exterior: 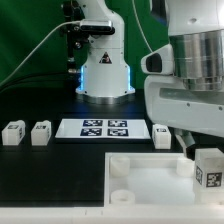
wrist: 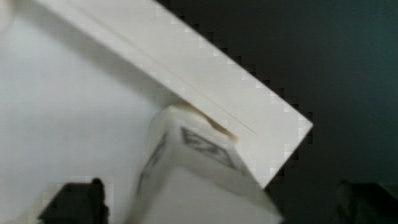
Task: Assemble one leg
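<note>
A leg (exterior: 208,167), a small white block with a black-and-white tag facing the camera, stands at the corner of the large white recessed square piece (exterior: 150,182) on the exterior view's right. My gripper (exterior: 199,150) hangs just above it. In the wrist view the leg (wrist: 196,165) sits between my two dark fingers (wrist: 75,202), with a gap on each side. My gripper (wrist: 217,206) is open and straddles the leg without touching it. Three more legs stand on the table: two at the exterior view's left (exterior: 12,133) (exterior: 41,132) and one beside the marker board (exterior: 162,134).
The marker board (exterior: 105,128) lies flat mid-table, behind the recessed piece. The robot base (exterior: 103,70) stands behind it with cables. The wrist view shows the recessed piece's raised rim (wrist: 214,75) running diagonally, with black table beyond it.
</note>
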Controlling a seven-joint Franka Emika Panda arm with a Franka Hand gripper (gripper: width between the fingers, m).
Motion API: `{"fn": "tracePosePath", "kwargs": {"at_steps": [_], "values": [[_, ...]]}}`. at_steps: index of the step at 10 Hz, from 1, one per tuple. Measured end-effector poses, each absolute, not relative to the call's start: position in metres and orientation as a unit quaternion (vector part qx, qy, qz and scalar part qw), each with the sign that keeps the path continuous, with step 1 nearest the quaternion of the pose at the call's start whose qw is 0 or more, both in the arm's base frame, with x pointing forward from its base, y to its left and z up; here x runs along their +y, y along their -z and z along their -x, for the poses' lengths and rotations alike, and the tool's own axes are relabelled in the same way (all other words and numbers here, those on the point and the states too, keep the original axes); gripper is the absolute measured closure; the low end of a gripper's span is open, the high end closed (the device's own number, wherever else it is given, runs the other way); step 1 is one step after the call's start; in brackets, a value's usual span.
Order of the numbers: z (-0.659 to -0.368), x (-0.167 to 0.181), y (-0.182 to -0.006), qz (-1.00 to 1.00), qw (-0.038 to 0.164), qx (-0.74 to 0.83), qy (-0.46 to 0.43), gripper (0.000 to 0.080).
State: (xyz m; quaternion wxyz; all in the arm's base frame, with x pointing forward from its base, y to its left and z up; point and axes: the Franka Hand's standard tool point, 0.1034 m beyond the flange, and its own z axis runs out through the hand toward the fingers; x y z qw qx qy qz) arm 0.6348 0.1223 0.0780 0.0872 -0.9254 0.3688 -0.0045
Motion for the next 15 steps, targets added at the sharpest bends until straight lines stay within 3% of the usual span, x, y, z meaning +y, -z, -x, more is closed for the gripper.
{"fn": "tracePosePath", "kwargs": {"at_steps": [2,4,7,10,12,15], "values": [[-0.634,0.122,-0.076,0.966,0.077,0.246,0.016,0.0151],[-0.635,0.122,-0.073,0.996,0.044,0.071,0.023,0.0151],[-0.636,0.123,-0.073,0.999,0.039,-0.002,0.030,0.0151],[-0.636,0.120,-0.072,0.995,0.040,0.091,0.027,0.0500],[-0.636,0.117,-0.072,0.983,0.043,0.178,0.022,0.0501],[-0.636,0.111,-0.071,0.913,0.063,0.403,0.002,0.0501]]}}
